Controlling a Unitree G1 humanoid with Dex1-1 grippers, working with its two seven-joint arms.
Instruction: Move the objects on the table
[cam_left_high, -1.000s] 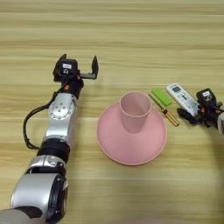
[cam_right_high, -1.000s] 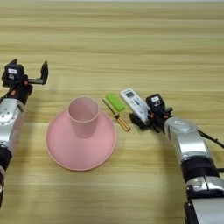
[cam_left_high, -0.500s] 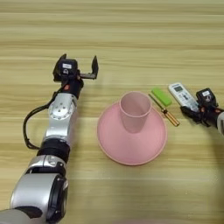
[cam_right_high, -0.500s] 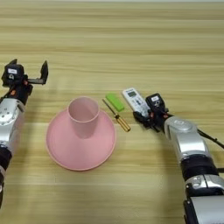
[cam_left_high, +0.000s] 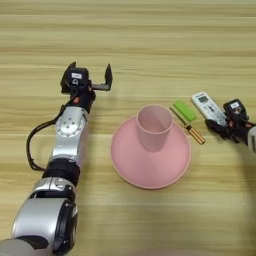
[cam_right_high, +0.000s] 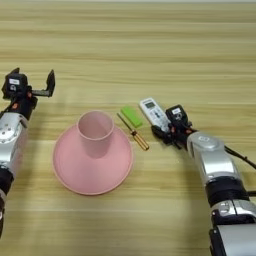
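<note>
The jaws of the left gripper stood wide apart, holding nothing, out on bare wood to the left of the pink plate. The right gripper was part shut. Its black fingers had just closed on the near end of the white remote.

The remote rested flat on the table, angled, right of the small green block. The block lay just beside the orange-handled screwdriver, which sat close to the plate's right rim. The pale pink cup stood upright on the plate, toward its far side.

Judged from this layout, the task looked barely under way. The cup, block and remote all sat clustered around the plate, and none was lifted. The right arm seemed placed to deal with the remote first; the block and cup appeared still to be handled. The left arm looked idle, well apart from every object.
</note>
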